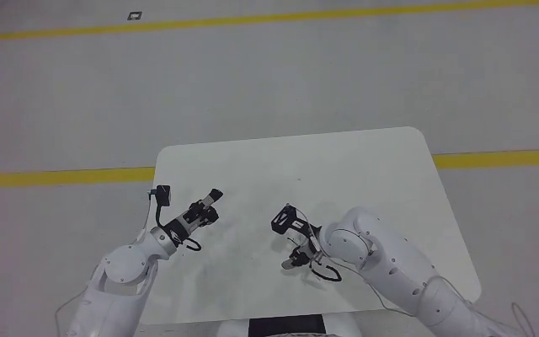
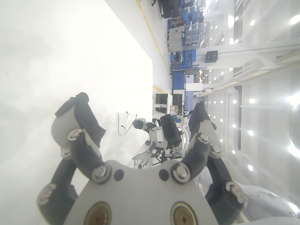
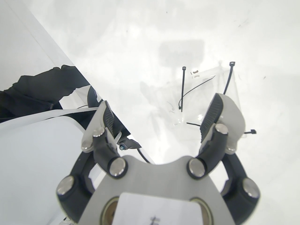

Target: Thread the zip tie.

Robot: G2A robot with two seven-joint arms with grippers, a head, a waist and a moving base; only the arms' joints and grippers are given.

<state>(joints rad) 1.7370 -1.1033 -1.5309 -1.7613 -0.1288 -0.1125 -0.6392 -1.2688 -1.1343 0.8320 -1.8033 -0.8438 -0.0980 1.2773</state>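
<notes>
Right jaws hang apart and empty above the bench, black zip ties lying loose just beyond them — left jaws also apart, holding nothing, well away. You'd best pinch one tie near the tail, leaving its head free for threading.

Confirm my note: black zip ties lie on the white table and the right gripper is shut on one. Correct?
No. The right gripper is open and empty; the right wrist view shows the black zip ties lying on the white table ahead of it.
</notes>
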